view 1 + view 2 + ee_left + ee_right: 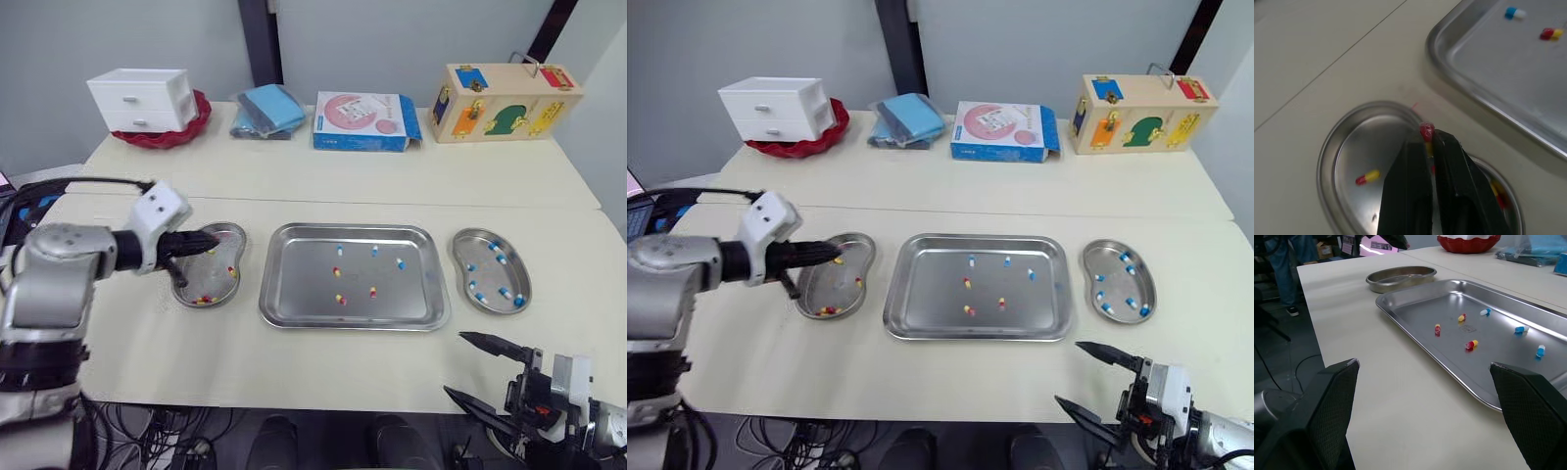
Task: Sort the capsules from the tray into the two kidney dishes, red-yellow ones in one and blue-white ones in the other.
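My left gripper point(1429, 141) is clamped on 1 red-yellow capsule point(1426, 131). Its long axis is in line with my fingers, red end poking out past the tips, the rest pinched between them. Directly under the tips is the left kidney dish point(1327, 152), with loose red-yellow capsules point(1367, 176) lying flat. The tray point(353, 322) is just beyond the tips and holds 3 red-yellow, 3 blue-white capsules point(400, 263). My right gripper point(454, 363) is spread wide, tray ahead of it. Blue box point(364, 122) print unreadable.
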